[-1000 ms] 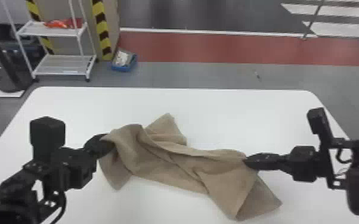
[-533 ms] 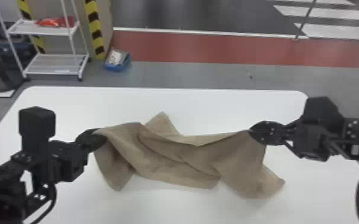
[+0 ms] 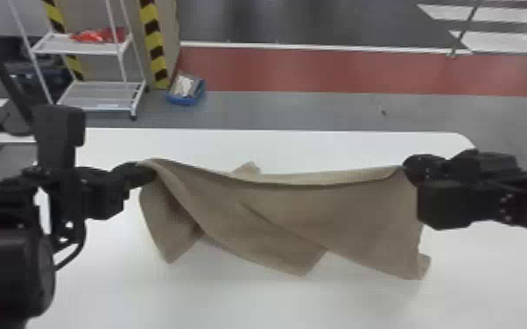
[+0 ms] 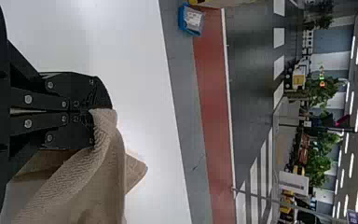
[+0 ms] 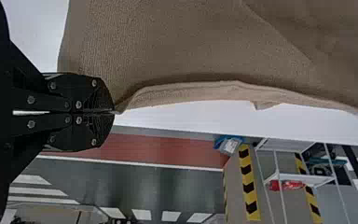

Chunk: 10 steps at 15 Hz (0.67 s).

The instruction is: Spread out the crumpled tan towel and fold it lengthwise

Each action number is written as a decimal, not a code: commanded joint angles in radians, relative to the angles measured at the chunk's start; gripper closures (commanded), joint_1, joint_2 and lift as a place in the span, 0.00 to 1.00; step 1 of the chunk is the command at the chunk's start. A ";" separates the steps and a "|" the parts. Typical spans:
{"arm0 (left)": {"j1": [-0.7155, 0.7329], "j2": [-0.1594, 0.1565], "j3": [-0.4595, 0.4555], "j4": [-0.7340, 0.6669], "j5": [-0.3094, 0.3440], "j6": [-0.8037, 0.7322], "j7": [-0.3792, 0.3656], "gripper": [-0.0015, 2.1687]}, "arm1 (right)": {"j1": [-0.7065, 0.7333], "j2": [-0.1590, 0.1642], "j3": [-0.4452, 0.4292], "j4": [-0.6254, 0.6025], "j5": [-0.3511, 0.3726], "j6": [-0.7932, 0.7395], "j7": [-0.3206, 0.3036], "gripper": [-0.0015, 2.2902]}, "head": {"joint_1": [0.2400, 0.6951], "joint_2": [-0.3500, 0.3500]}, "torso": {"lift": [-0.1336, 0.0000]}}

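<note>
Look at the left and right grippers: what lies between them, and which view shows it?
The tan towel, running from the left gripper to the right gripper, its cloth hanging below; the head view shows this.

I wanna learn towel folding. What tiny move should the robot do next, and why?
Perhaps the left pincer and right pincer should ease slightly apart: both pinch the towel, its upper edge sags between them, and slanting folds run across it.
</note>
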 commanded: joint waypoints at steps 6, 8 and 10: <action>-0.106 -0.007 -0.009 0.006 -0.060 0.051 0.044 0.95 | -0.194 0.017 -0.079 0.089 -0.139 0.208 -0.042 0.91 | 0.86 0.38 | 0.07; -0.054 -0.007 -0.024 0.010 -0.062 0.030 0.021 0.35 | -0.200 0.017 -0.117 0.092 -0.160 0.208 -0.041 0.91 | 0.80 0.37 | 0.07; -0.003 -0.007 -0.036 0.046 -0.060 -0.022 0.009 0.00 | -0.202 0.017 -0.134 0.121 -0.160 0.205 -0.033 0.91 | 0.82 0.33 | 0.07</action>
